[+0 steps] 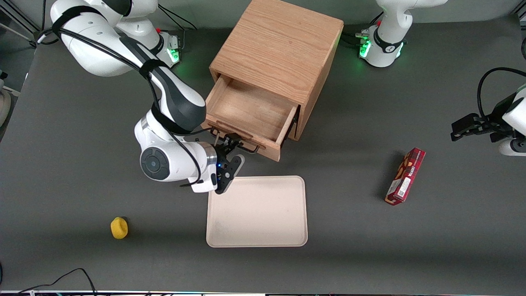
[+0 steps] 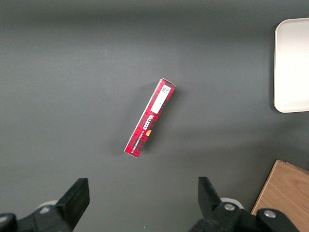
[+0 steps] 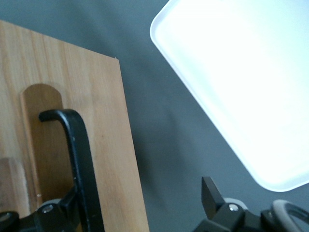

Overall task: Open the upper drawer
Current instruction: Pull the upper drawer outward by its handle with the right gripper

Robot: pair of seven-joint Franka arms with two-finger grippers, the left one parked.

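The upper drawer stands pulled out of the oak cabinet, and its square wooden tray shows bare inside. A long black wire handle runs along the drawer front. My gripper is at that front, well above the table and nearer the front camera than the drawer. It is open, with the fingers spread wide. One finger sits against the black handle. The second finger hangs over bare table, past the edge of the drawer front. Nothing is held between them.
A cream tray lies on the table just nearer the front camera than the gripper, and it also shows as a bright tray in the wrist view. A red box lies toward the parked arm's end. A small yellow object sits toward the working arm's end.
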